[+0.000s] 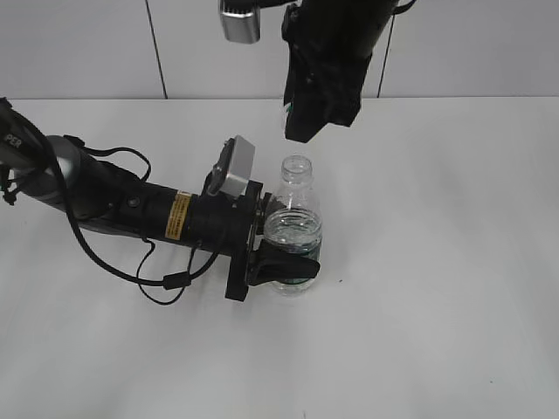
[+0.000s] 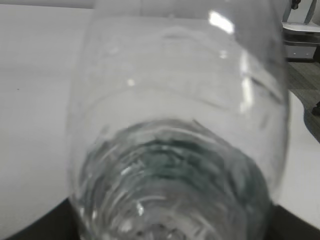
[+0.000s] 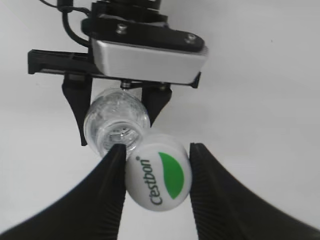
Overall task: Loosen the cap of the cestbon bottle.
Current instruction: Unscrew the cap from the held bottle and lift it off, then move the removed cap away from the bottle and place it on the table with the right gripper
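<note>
Upright, the cestbon bottle (image 1: 295,229) sits in left gripper (image 1: 281,246); right gripper (image 3: 156,172) apparently pinches cap (image 3: 159,179).

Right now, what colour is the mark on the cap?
Green, on the white cap; the right wrist view shows it best.

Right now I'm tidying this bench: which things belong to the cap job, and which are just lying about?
Job:
cestbon bottle, neck open, clamped by the left claw
cap, off the bottle, held in the right claw

Lying about:
nothing loose; only the white table and the left arm's cable
</note>
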Robot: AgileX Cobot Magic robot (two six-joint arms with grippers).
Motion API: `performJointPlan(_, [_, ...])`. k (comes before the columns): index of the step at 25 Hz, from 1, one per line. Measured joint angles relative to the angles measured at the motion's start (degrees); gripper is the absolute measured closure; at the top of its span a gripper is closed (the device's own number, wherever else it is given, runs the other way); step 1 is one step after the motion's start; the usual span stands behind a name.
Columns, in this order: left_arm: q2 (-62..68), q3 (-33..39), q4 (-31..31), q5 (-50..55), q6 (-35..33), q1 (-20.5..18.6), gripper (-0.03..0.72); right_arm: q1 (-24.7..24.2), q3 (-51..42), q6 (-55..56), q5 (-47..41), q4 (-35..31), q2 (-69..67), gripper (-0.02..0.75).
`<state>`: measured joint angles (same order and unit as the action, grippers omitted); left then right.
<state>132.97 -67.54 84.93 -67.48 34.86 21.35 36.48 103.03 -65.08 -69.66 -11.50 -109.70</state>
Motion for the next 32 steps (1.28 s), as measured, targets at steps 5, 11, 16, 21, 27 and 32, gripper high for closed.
performJointPlan(5, [0.0, 0.0, 0.0, 0.0, 0.37, 0.0, 0.288, -0.96, 0.27, 11.92, 0.0, 5.19, 0.34, 0.442])
performJointPlan(11, [0.0, 0.0, 0.05, 0.0, 1.09, 0.0, 0.288, -6.45, 0.27, 29.11, 0.0, 7.26, 0.34, 0.442])
performJointPlan(16, [0.0, 0.0, -0.05, 0.0, 1.65, 0.0, 0.287, -15.36, 0.27, 45.43, 0.0, 6.05, 0.34, 0.442])
performJointPlan(21, [0.0, 0.0, -0.59, 0.0, 1.77, 0.0, 0.287, -22.19, -3.44, 50.28, 3.13, 0.21, 0.6, 0.442])
performJointPlan(27, [0.0, 0.0, -1.12, 0.0, 1.89, 0.0, 0.287, -26.8, -14.87, 52.46, 10.04, -1.31, 0.6, 0.442])
performJointPlan(32, [0.0, 0.0, -1.35, 0.0, 1.89, 0.0, 0.287, -29.69, -22.53, 56.83, 17.76, -0.01, 0.6, 0.442])
